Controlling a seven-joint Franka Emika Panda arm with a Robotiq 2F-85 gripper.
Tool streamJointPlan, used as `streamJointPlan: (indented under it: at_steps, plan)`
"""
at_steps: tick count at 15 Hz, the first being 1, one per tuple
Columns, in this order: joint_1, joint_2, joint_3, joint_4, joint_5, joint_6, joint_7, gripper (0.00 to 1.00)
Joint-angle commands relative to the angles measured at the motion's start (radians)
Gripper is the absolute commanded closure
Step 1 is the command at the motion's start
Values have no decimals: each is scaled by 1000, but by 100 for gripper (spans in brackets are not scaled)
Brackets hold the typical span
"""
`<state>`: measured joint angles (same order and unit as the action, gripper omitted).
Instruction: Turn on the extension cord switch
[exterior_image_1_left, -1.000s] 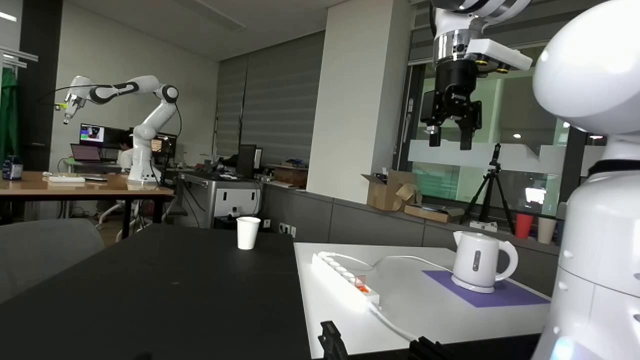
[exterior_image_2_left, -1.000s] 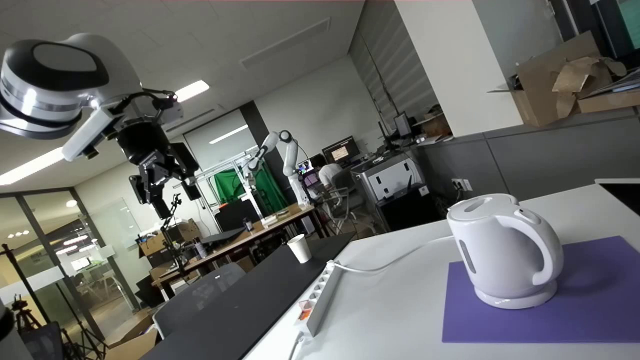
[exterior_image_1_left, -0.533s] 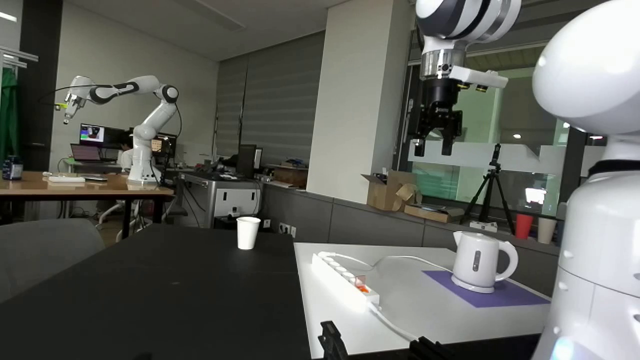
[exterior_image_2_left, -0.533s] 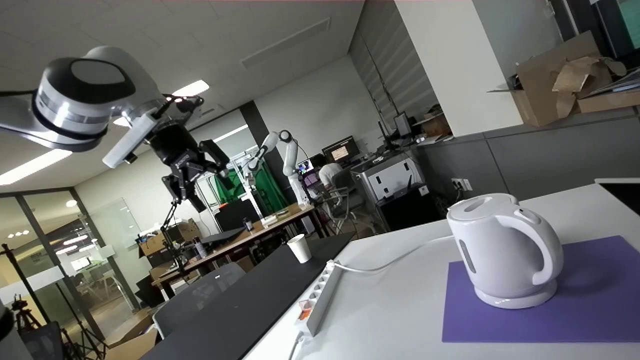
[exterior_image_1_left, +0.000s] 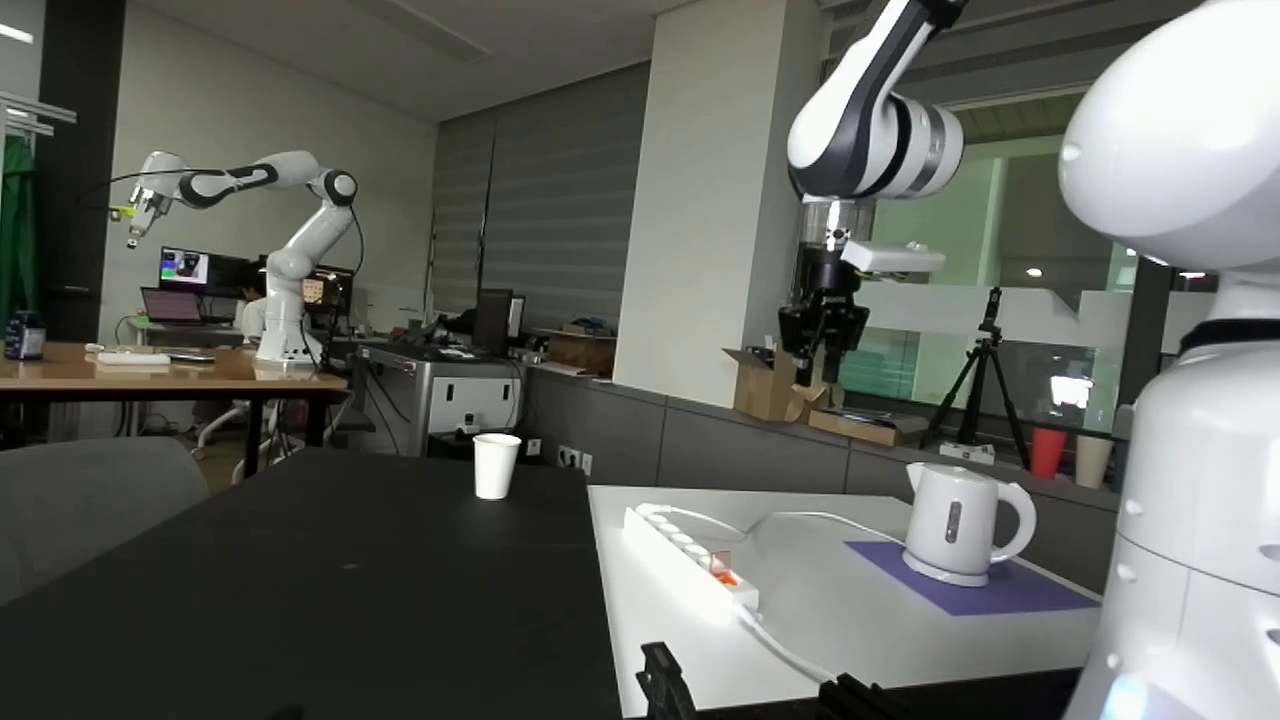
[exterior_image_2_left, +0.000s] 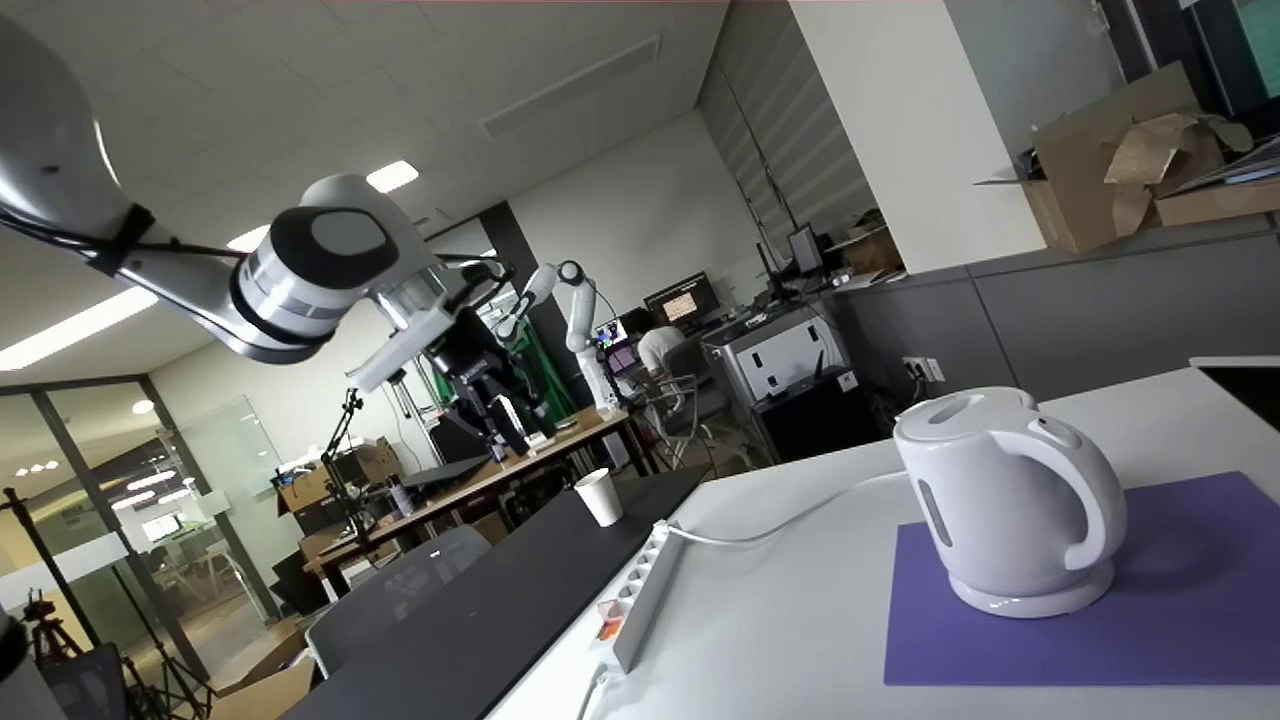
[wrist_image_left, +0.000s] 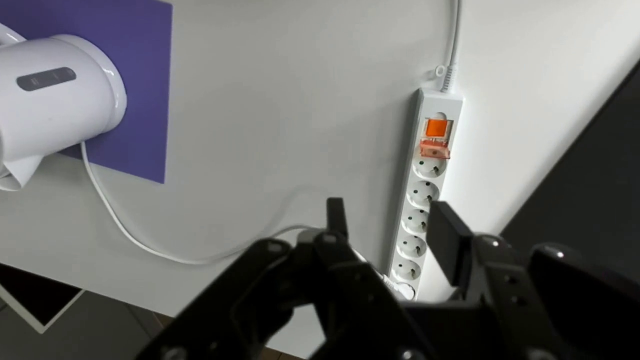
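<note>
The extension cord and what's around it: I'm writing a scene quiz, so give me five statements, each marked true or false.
1. The switch sits at one end of the extension cord. True.
2. The switch is covered over. False: its see-through cover stands open.
3. The gripper is open. True.
4. The gripper is touching the switch. False: it hangs apart from it.
5. The kettle stands on a purple mat. True.

Kettle (exterior_image_2_left: 1005, 500) looks glossy plastic; mat (exterior_image_2_left: 1190, 600) under it smooth, matt; power strip (wrist_image_left: 418, 206) apart from kettle, smooth plastic; switch (wrist_image_left: 436, 128) plastic, its cover (wrist_image_left: 434, 149) see-through.
</note>
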<state>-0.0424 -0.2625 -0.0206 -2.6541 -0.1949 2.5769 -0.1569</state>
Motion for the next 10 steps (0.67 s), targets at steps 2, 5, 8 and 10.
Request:
streamJointPlan:
  at_steps: [2, 5, 8, 10]
  plan:
    - [15, 164, 32, 76, -2, 100, 90, 89]
    - [38, 229, 60, 103, -10, 126, 128, 100]
    - [67, 274, 79, 126, -5, 120, 153, 100]
    - [80, 299, 83, 150, -23, 70, 183, 100]
